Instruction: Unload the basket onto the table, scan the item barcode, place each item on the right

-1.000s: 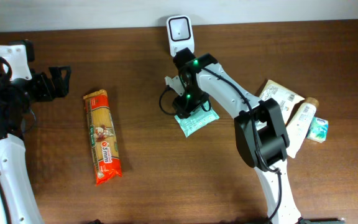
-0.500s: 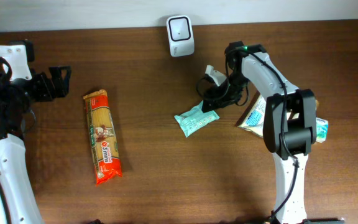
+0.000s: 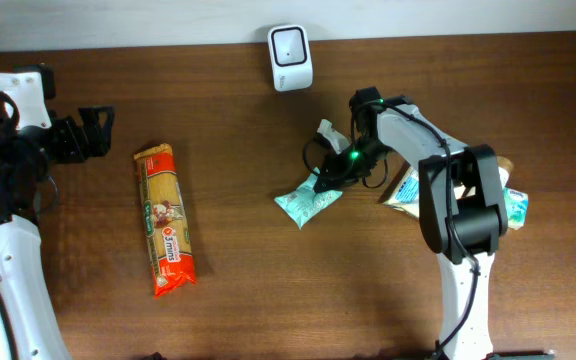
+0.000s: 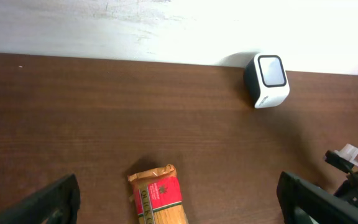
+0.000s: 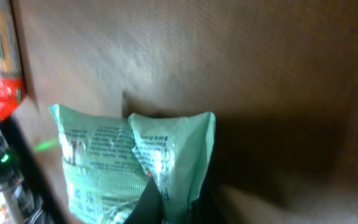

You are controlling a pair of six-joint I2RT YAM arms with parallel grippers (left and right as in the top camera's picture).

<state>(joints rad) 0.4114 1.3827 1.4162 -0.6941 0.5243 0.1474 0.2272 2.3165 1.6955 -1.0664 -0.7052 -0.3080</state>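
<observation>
The right wrist view and the overhead view show fingers (image 5: 148,202) pinching the green packet (image 5: 123,155).

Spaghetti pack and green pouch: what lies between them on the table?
Nothing. In the overhead view, only bare table separates the spaghetti pack from the green pouch.

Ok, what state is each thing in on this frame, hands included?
green packet: crumpled, pinched at one edge.
right hand: shut on that packet.
left hand: open, empty.
spaghetti pack: lying flat, untouched.
scanner: standing at the table's back edge.
packs at right: piled, partly hidden by the arm.
</observation>
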